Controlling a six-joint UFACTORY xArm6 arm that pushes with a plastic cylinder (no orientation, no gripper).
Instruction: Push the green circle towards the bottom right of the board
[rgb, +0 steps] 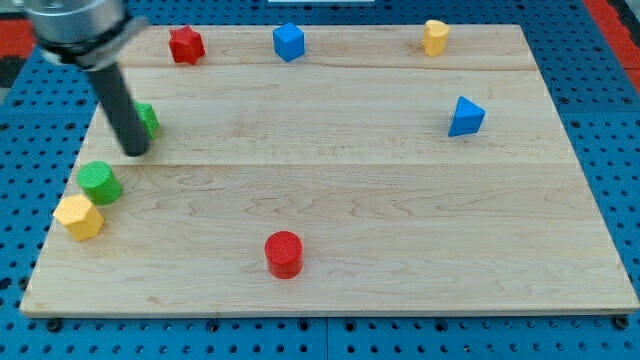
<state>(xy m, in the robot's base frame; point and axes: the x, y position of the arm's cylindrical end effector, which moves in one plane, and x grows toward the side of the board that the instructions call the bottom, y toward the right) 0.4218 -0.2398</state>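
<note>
Light wood board (400, 200) w/ plank seams sits on blue pegboard (600, 120); red patches at top corners.

Lab bench: blue perforated mounting plate (600, 120), wooden board (330, 180).

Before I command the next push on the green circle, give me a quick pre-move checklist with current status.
1. Green circle visible near the view's left edge: ok.
2. My tip touching it: not ok, it sits up and to the right, apart.
3. My tip on the circle's upper-left side for a bottom-right push: not ok.
4. Yellow block clear of the circle: not ok, it looks to be touching.
5. Red cylinder off the push line: cannot tell.
6. Second green block shape: cannot tell, rod hides it.
</note>
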